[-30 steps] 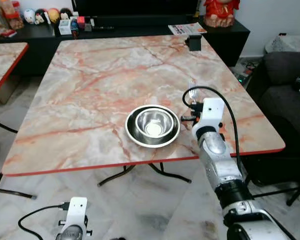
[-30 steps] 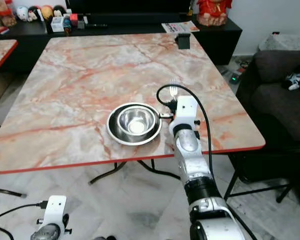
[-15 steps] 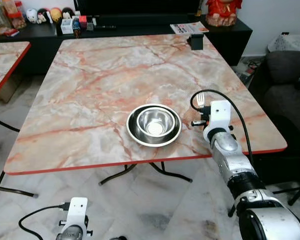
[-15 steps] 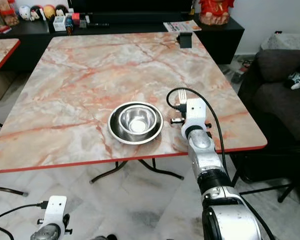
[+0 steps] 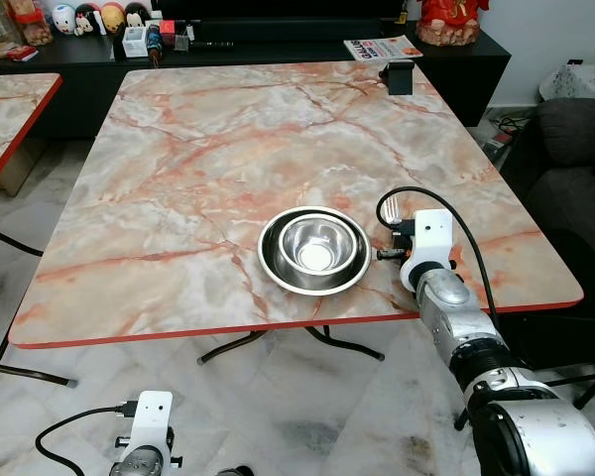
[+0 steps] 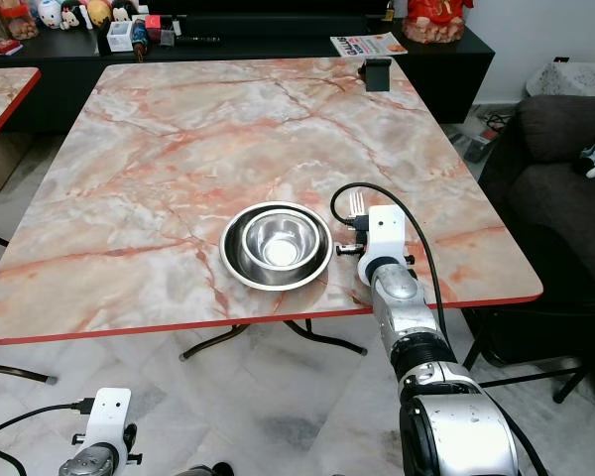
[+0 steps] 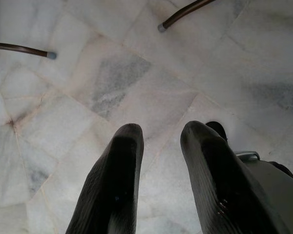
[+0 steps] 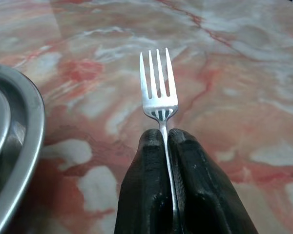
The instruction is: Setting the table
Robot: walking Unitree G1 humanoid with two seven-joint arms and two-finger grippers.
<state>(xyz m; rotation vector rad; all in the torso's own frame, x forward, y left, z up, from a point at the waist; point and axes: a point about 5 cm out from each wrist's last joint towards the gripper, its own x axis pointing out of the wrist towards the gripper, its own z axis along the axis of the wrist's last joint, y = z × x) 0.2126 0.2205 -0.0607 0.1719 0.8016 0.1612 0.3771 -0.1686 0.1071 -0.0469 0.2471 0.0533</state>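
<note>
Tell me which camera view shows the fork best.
The right wrist view: the fork fills the middle, tines sharp, handle pinched in the right tool. In the right eye view only small tines peek above the wrist beside the plate.

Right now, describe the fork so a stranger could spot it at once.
On the pink marble table, find the steel bowl on its plate near the front edge. Just right of it, the right gripper pinches the fork, tines forward: the only cutlery here.

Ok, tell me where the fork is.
The fork is pinched nearly level in the right end effector, over the marble table just right of the steel plate and bowl.
</note>
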